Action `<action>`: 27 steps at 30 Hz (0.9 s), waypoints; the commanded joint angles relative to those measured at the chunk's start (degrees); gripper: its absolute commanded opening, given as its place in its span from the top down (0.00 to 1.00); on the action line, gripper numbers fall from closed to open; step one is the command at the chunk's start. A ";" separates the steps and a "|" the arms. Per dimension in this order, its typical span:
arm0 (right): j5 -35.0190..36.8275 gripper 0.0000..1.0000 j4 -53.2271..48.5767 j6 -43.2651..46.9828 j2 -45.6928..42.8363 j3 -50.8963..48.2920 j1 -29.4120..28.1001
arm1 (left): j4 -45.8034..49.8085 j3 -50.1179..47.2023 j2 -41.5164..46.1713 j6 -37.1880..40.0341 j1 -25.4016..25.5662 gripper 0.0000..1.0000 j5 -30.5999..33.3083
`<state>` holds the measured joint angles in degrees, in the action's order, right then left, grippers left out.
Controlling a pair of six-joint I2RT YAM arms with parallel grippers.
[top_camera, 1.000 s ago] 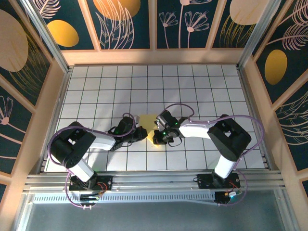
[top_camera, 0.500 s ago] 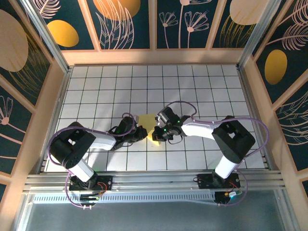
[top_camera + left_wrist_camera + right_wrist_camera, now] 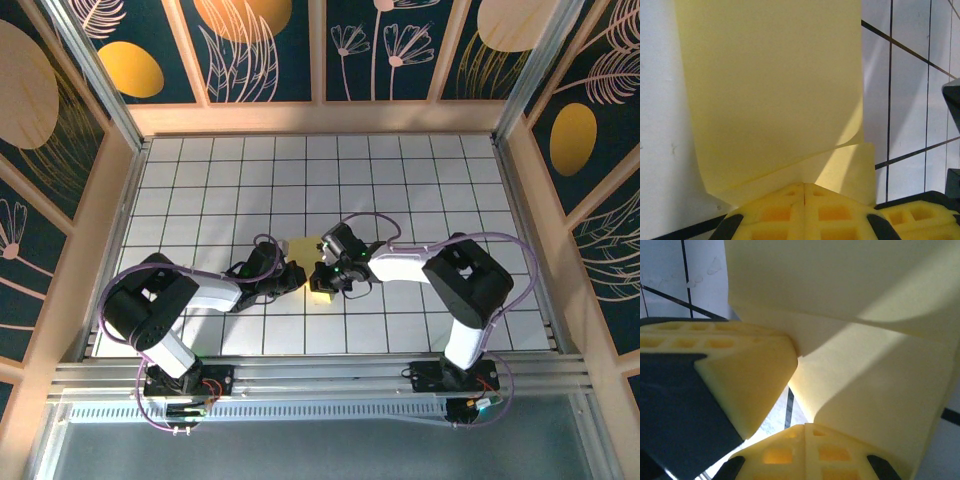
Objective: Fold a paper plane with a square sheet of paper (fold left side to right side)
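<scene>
The square sheet of paper [image 3: 304, 248] is pale yellow and lies partly folded at the table's middle, between my two grippers. In the left wrist view its upper layer [image 3: 770, 85] curls up over a lower layer [image 3: 850, 165]. My left gripper [image 3: 804, 185] is shut, its tips at the sheet's near edge with no paper visible between them. Seen from above, the left gripper [image 3: 299, 275] is at the sheet's left side and the right gripper [image 3: 321, 274] is over its right part. My right gripper [image 3: 805, 425] is shut too, its tips against the paper [image 3: 870, 385], beside a left finger [image 3: 747, 380].
The white gridded table [image 3: 420, 190] is walled by wooden rails and dark painted panels [image 3: 265, 50]. Both arms reach inward from the near edge, with purple cables [image 3: 375, 222] looping above them. Open tiles lie behind and to both sides.
The right gripper has slid a little left toward the left gripper, covering more of the sheet. The left arm has barely moved. Both grippers stay shut.
</scene>
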<state>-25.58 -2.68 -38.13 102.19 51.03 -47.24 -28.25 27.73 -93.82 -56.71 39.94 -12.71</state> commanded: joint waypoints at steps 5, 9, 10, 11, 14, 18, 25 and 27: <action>0.44 1.00 2.61 -0.80 2.45 2.56 -0.13 | 6.18 0.02 -3.56 -0.30 0.83 1.00 1.99; 0.89 1.00 2.80 -0.84 3.01 2.29 0.21 | 6.41 -0.02 -3.65 -0.32 0.84 1.00 2.23; 0.89 1.00 3.04 -0.99 3.02 2.00 0.31 | 6.53 -0.04 -3.60 -0.27 0.83 1.00 2.34; 0.89 1.00 3.19 -1.05 3.12 1.76 0.41 | 6.70 0.03 -3.65 -0.12 0.82 1.00 2.42; 1.06 1.00 2.38 -0.93 2.97 0.91 0.66 | 7.49 0.33 -3.69 0.09 0.84 1.00 3.03; 0.44 1.00 1.82 -1.44 1.52 -2.39 1.27 | 8.23 0.61 -3.77 0.21 0.84 1.00 3.55; -0.41 1.00 -0.76 -1.09 -1.51 -7.49 1.78 | 10.18 1.27 -3.90 0.90 0.84 1.00 4.95; -0.60 1.00 -1.01 -1.23 -2.44 -8.75 1.82 | 10.58 1.45 -4.01 1.01 0.83 1.00 5.23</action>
<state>-27.07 2.92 -38.57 100.84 45.65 -45.93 -24.73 29.50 -93.91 -57.08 40.32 -11.49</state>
